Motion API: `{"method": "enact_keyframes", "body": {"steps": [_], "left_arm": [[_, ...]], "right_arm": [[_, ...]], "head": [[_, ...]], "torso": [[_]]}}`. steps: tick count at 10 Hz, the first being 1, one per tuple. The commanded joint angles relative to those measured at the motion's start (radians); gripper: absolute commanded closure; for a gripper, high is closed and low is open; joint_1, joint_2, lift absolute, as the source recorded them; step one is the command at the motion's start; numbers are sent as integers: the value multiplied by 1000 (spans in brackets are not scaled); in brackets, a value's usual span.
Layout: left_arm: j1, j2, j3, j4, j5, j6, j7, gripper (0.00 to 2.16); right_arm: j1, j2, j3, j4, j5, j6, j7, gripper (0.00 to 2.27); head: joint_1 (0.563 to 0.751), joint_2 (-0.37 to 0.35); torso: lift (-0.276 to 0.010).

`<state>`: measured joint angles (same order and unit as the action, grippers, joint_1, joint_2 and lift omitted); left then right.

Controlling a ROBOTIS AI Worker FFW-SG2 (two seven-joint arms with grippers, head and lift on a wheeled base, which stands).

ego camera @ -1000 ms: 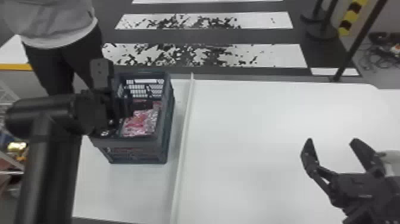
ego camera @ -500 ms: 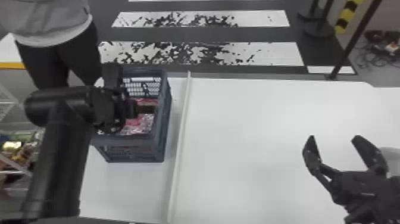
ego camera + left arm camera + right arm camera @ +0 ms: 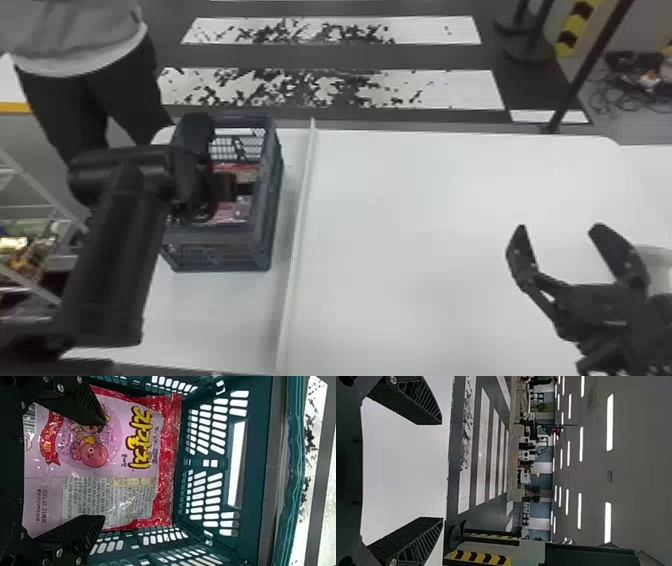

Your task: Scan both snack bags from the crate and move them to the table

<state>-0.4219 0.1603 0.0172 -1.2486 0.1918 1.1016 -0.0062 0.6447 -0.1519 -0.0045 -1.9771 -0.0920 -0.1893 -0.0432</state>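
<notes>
The white tabletop (image 3: pixel 425 225) holds the crate (image 3: pixel 220 250). The left gripper (image 3: pixel 105 469) has moved farther into it, jaws apart by a snack bag (image 3: pixel 138 494), so a grab looks next. Right of the crate, the right gripper (image 3: pixel 559 228) has open jaws.

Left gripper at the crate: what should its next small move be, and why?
Probably ease the left gripper slightly closer to the snack bag before closing: its fingers stand open in front of the bag's printed face, gripping nothing, and the bag lies inside the crate.
</notes>
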Motion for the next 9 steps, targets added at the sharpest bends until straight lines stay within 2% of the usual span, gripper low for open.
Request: {"method": "enact_keyframes", "body": {"steps": [1,2,3,4,5,6,9], "left_arm": [[-15,-5,0,49,-2,-16,-14,252],[-31,-8,1,90,-2,-16,-24,751],[-35,-15,12,107,9,-10,-28,1686],[-26,-13,13,100,12,-1,-54,1926],[-8,-12,20,78,8,24,-49,1990],[26,-10,32,17,12,42,-54,2132],[124,-4,83,-163,18,110,-64,2132]], "right_arm": [[3,-6,0,1,0,-5,-4,63],[4,-6,0,1,0,-14,-9,63],[4,-8,0,1,-2,-17,-9,63],[4,-8,0,1,-6,-17,-9,63],[4,-6,3,1,-8,-17,-9,63],[7,-6,3,1,-9,-20,-10,63],[27,-2,3,-14,-15,-35,-9,60]], "head": [[695,48],[695,41],[695,36],[695,34],[695,26],[695,25],[695,33]], "torso": [[-87],[-87],[-87],[-87],[-87],[-87],[-87]]}}
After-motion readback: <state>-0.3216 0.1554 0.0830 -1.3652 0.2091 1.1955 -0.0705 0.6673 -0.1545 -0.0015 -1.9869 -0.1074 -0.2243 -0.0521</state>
